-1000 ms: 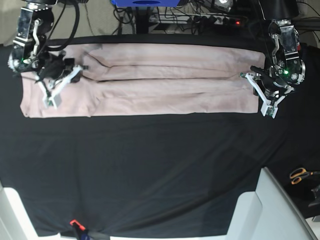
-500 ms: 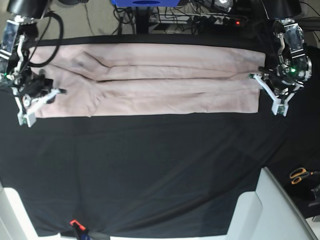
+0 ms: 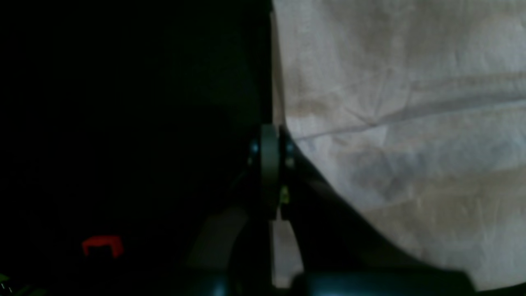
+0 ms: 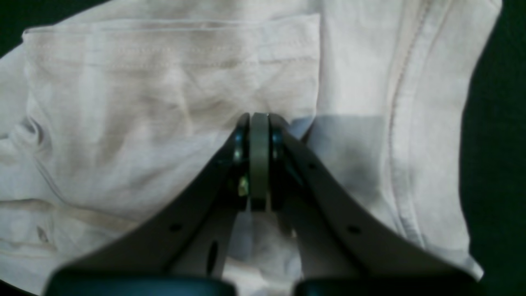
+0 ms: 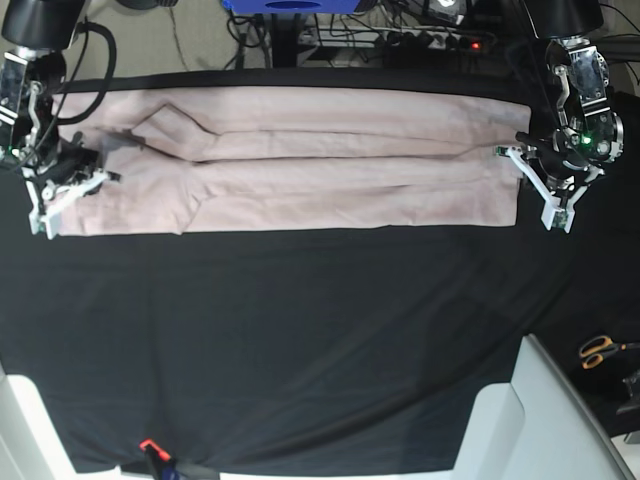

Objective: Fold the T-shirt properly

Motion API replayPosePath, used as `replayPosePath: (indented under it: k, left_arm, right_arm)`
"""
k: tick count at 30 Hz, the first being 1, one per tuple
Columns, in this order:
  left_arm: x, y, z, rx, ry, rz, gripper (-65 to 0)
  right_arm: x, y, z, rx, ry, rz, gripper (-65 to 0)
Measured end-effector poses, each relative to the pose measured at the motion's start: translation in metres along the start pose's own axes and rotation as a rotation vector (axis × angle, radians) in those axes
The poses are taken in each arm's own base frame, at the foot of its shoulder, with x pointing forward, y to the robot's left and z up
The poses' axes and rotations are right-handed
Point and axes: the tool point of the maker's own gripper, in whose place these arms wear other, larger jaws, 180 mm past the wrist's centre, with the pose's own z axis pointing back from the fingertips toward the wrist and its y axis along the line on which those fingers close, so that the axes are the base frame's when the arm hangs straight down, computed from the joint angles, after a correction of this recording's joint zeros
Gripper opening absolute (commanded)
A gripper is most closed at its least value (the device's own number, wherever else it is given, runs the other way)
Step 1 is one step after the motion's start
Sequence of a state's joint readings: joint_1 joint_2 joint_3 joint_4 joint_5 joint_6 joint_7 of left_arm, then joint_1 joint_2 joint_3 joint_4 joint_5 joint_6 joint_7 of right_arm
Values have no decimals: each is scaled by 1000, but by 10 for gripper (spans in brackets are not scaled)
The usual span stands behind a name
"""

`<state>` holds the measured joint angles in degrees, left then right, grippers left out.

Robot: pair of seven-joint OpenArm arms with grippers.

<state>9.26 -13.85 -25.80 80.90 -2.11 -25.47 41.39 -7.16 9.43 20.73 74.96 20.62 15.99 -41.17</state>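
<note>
Two grippers, both closed on nothing. T-shirt [image 5: 300, 160] lay folded into a long band across far side of black table cover [image 5: 300, 340]. Left gripper [image 5: 556, 215] hung just beside one end; right gripper [image 5: 45, 222] over the other end's edge.

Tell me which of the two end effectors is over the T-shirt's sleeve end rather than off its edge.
The right end effector: its wrist view shows the T-shirt sleeve hem under it. The left end effector sits at the cloth's straight edge, over the black covering.
</note>
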Motion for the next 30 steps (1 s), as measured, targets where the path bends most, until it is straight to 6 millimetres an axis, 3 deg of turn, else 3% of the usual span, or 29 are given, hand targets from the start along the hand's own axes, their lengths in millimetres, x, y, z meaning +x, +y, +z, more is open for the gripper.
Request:
replayPosePath:
  k: [3, 9, 11, 13, 14, 17, 18, 20, 21, 26, 30]
  left_arm:
    - [16, 0, 9, 14, -43, -20, -650]
    - [56, -3, 49, 3, -217, -19, -650]
    - [58, 5, 66, -31, -282, 70, -650]
    - [45, 22, 79, -79, -261, 99, -650]
    - [42, 34, 86, -97, -268, 126, -578]
    - [26, 63, 97, -140, -269, 183, -281]
    - [20, 67, 96, -162, -265, 205, -178]
    - [2, 72, 86, -188, -229, 279, -38]
    - [-7, 72, 79, -203, -204, 308, 0]
    - [-50, 74, 50, -223, -94, 464, 0]
    - [-46, 53, 32, -284, -77, 471, 0]
  right_arm:
    - [8, 3, 20, -16, -53, 44, -648]
    - [44, 58, 70, 64, -260, 109, -648]
    - [47, 57, 77, 48, -275, 122, -648]
    - [43, 53, 77, 37, -265, 126, -648]
    - [39, 52, 76, 35, -252, 126, -648]
    - [32, 54, 74, 45, -235, 123, -648]
    - [32, 53, 73, 45, -232, 123, -648]
    - [28, 49, 70, 36, -221, 116, -648]
    - [23, 47, 68, 33, -206, 112, -648]
    - [16, 49, 63, 43, -186, 98, -648]
    - [16, 48, 63, 40, -185, 99, -648]
